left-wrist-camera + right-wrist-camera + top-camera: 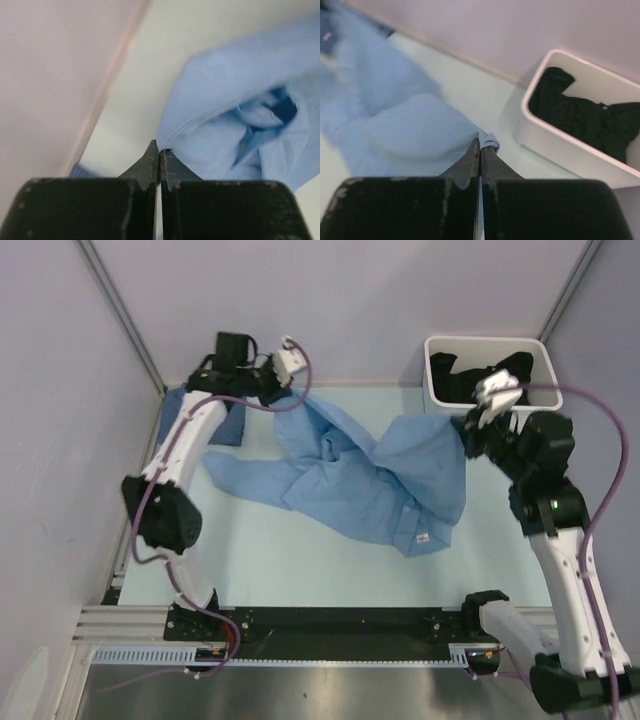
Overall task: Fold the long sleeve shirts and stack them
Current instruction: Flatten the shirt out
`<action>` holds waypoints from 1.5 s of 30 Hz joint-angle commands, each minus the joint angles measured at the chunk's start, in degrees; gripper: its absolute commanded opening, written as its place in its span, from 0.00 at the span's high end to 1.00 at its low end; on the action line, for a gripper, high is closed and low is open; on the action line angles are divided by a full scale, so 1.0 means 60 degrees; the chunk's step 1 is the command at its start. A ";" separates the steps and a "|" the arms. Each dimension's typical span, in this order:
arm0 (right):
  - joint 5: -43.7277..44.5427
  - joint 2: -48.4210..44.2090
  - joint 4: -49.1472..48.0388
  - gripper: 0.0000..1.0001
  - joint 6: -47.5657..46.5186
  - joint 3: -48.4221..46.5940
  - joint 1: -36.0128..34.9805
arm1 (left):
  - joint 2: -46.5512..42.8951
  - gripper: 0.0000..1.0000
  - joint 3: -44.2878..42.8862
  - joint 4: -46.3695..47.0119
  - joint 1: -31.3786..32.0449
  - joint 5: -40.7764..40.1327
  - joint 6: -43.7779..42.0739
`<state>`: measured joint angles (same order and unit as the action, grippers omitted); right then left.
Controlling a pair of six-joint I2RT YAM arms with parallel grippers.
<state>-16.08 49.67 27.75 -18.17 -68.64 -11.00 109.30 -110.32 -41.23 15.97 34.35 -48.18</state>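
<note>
The light blue shirt (pixel 370 480) lies nearest, rumpled and unfolded, spreading left from the white bin (pixel 487 340). Just in front of the bin, the right gripper (pixel 481 142) is clamped tight on one edge of it. Well left of the bin, the left gripper (pixel 159 150) pinches another edge. Folding of this shirt looks barely begun. Farther left of the bin, the darker shirt (pixel 222 425) seems already folded, but the left arm hides much of it. What the black cloth in the bin is cannot be made out.
</note>
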 commanded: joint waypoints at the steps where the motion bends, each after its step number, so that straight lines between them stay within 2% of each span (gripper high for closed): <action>1: -0.0907 0.1856 -0.3086 1.00 0.2878 -0.1927 0.2280 | -0.2816 1.00 0.0850 0.0295 -0.0478 -0.0656 0.2917; 2: -0.1171 0.2105 -0.3057 1.00 0.3811 -0.2282 0.2680 | -0.3705 1.00 0.1157 0.0281 -0.0551 -0.0714 0.3121; 5: -0.2079 0.2590 -0.2824 1.00 0.5205 -0.2973 0.3588 | -0.4955 1.00 0.2403 0.0236 -0.0640 -0.1022 0.3386; 9: -0.2564 0.2226 -0.2326 1.00 0.6146 -0.2902 0.3607 | -0.6872 1.00 0.3326 -0.0405 -0.0640 -0.1023 0.3651; 15: -0.2009 0.1332 -0.1375 1.00 0.5726 -0.2827 0.2948 | -0.8006 1.00 0.3826 -0.1635 -0.0640 -0.1271 0.3373; 19: -0.1511 0.1520 -0.1708 1.00 0.5578 -0.2535 0.2538 | -0.7555 1.00 0.3987 -0.1947 -0.0640 -0.1593 0.3035; 22: -0.1248 0.2237 -0.2922 1.00 0.5520 -0.2242 0.2231 | -0.6503 1.00 0.3915 -0.1188 -0.0844 -0.1931 0.3734; 23: -0.1101 0.2906 -0.3346 1.00 0.5519 -0.2241 0.2157 | -0.6048 1.00 0.3856 -0.0894 -0.0917 -0.2032 0.3898; 25: -0.1042 0.3744 -0.4534 1.00 0.5461 -0.2649 0.1996 | -0.5125 1.00 0.3054 -0.0147 -0.0932 -0.2077 0.4221; 26: -0.0824 0.4879 -0.5494 1.00 0.5475 -0.2956 0.1952 | -0.3917 1.00 0.2006 0.0363 -0.0933 -0.2208 0.4280; 27: -0.0778 0.5456 -0.5808 1.00 0.5519 -0.3916 0.1908 | -0.3266 1.00 0.1271 0.0586 -0.0947 -0.2354 0.4397; 28: -0.0473 0.6114 -0.6072 1.00 0.5577 -0.4491 0.1893 | -0.1795 1.00 0.0379 0.0762 -0.0976 -0.2501 0.4441; 29: -0.0209 0.7209 -0.6437 1.00 0.5752 -0.5106 0.1893 | -0.1142 1.00 -0.1748 0.0967 -0.0991 -0.2778 0.4456; 30: -0.0003 0.7843 -0.6542 1.00 0.5957 -0.6751 0.1907 | -0.0338 1.00 -0.2944 0.1128 -0.1006 -0.2911 0.4572; 31: 0.0144 0.8386 -0.6573 1.00 0.6104 -0.7652 0.1951 | 0.0322 1.00 -0.4130 0.1319 -0.1078 -0.2970 0.4661; 32: 0.0261 0.8885 -0.6428 1.00 0.6352 -0.8850 0.1980 | 0.1431 1.00 -0.6317 0.1915 -0.1108 -0.2985 0.4705; 33: 0.0349 0.9905 -0.6383 1.00 0.6441 -0.9921 0.2010 | 0.1732 1.00 -0.7035 0.2545 -0.1108 -0.3174 0.4807; 34: 0.0510 1.0350 -0.6353 1.00 0.6471 -1.2194 0.2082 | 0.1837 1.00 -0.7376 0.3377 -0.1123 -0.3219 0.4880; 35: 0.0656 1.0833 -0.6339 1.00 0.6602 -1.3246 0.2112 | 0.1388 1.00 -0.7031 0.5271 -0.1123 -0.3147 0.4968; 37: 0.0833 1.1452 -0.6673 1.00 0.6720 -1.5209 0.2200 | 0.0539 1.00 -0.5804 0.7505 -0.1108 -0.3044 0.5304; 38: 0.0834 1.1323 -0.7284 1.00 0.6662 -1.5191 0.2229 | 0.0186 1.00 -0.4739 0.9213 -0.1108 -0.3030 0.5393; 39: 0.0863 1.1002 -0.7711 1.00 0.6517 -1.4756 0.2244 | -0.0311 1.00 -0.4525 0.9636 -0.1108 -0.2942 0.5321; 40: 0.0921 0.9882 -0.8223 1.00 0.6486 -1.4026 0.2273 | -0.0432 1.00 -0.4480 0.9800 -0.1137 -0.3014 0.5335; 41: 0.0863 0.9320 -0.9388 1.00 0.6414 -1.2018 0.2346 | -0.0549 1.00 -0.4421 0.9700 -0.1196 -0.2928 0.5306; 42: 0.0703 0.8691 -0.9690 1.00 0.5891 -1.1171 0.2347 | -0.0898 1.00 -0.4246 0.9540 -0.1327 -0.2622 0.5408; 43: 0.0339 0.7829 -0.9722 1.00 0.5798 -1.0466 0.2332 | -0.1162 1.00 -0.3897 0.9321 -0.1604 -0.1648 0.5438; 44: 0.0060 0.7327 -0.9273 1.00 0.5812 -0.8951 0.2477 | -0.1542 1.00 -0.2675 0.9188 -0.1708 -0.1145 0.5394; 45: -0.0291 0.6873 -0.9007 1.00 0.5696 -0.8153 0.2537 | -0.1909 1.00 -0.1894 0.8955 -0.1796 -0.0618 0.4770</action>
<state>-14.46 105.89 -15.79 19.22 -133.67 2.70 108.75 -133.62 5.56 8.88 19.14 -17.76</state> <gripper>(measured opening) 0.009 0.006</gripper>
